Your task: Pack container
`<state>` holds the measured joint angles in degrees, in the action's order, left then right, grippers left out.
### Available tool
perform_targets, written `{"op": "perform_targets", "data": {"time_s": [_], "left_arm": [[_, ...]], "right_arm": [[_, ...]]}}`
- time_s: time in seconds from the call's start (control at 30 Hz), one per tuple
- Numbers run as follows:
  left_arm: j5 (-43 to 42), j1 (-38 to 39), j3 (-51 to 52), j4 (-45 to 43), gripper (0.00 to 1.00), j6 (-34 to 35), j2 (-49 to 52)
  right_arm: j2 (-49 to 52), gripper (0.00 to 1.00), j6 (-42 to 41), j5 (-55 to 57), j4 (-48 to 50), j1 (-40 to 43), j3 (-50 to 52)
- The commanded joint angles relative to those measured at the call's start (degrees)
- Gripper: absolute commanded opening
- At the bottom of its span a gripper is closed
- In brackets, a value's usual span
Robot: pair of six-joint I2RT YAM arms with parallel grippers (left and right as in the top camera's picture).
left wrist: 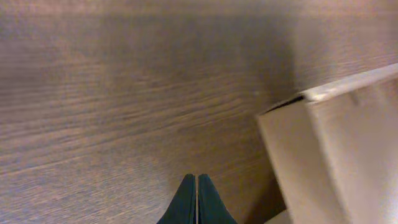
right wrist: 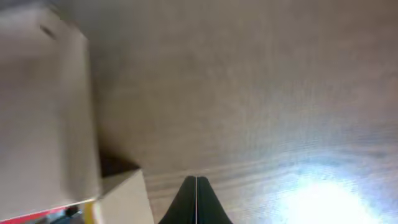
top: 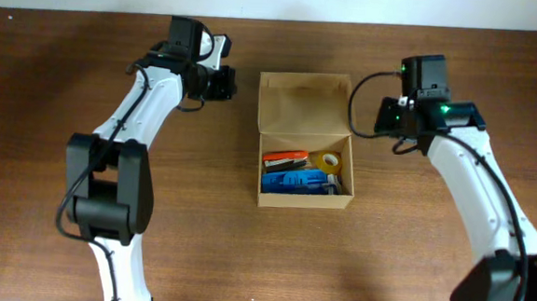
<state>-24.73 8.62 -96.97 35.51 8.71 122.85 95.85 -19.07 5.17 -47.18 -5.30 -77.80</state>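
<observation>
The tan cardboard container (top: 304, 201) stands open at the table's middle, its flap lid (top: 304, 103) raised at the back. Inside lie an orange item (top: 285, 158), a yellow tape roll (top: 329, 161) and a blue item (top: 295, 181). My left gripper (top: 230, 83) is shut and empty, just left of the lid; the left wrist view shows its fingertips (left wrist: 196, 178) over bare wood with the box (left wrist: 336, 155) at the right. My right gripper (top: 380, 117) is shut and empty, just right of the lid; its fingertips (right wrist: 196, 180) show beside the box wall (right wrist: 43, 112).
The brown wooden table (top: 198, 230) carries only the box. A white wall edge runs along the table's far side (top: 287, 2). A bright glare patch lies on the wood in the right wrist view (right wrist: 323, 199).
</observation>
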Motion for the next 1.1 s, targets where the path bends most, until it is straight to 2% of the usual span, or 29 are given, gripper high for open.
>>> {"op": "perform_targets", "data": {"time_s": [0.0, 0.07, 0.2, 0.4, 0.7, 0.8, 0.93, 1.07], "left_arm": [[0.11, 0.0, -0.61, -0.76, 0.02, 0.92, 0.15], [0.11, 0.0, -0.61, -1.03, 0.02, 0.92, 0.15], [0.13, 0.0, -0.61, -1.11, 0.02, 0.92, 0.15], [0.11, 0.0, -0.61, -1.07, 0.02, 0.92, 0.15], [0.11, 0.0, -0.61, -1.03, 0.02, 0.92, 0.15], [0.11, 0.0, -0.61, -0.98, 0.02, 0.9, 0.15], [0.07, 0.02, -0.61, -0.79, 0.02, 0.92, 0.15], [0.13, 0.0, -0.61, -0.87, 0.02, 3.13, 0.15]], "right_arm": [[2.4, 0.04, -4.79, -5.75, -4.44, 1.11, -0.37], [3.96, 0.04, -5.03, -11.65, -7.89, 1.09, 0.02], [4.72, 0.04, -6.54, -18.56, -7.78, 0.81, 2.34], [4.81, 0.04, -6.99, -18.56, -1.46, -4.7, 5.57], [4.81, 0.04, -7.61, -20.68, -0.35, -4.92, 5.6], [4.81, 0.04, -8.02, -14.56, -0.07, -3.06, 4.98], [4.81, 0.04, -7.98, -14.71, 8.72, 2.97, 4.5], [4.83, 0.04, -7.96, -15.96, 17.44, 3.45, 4.5]]}}
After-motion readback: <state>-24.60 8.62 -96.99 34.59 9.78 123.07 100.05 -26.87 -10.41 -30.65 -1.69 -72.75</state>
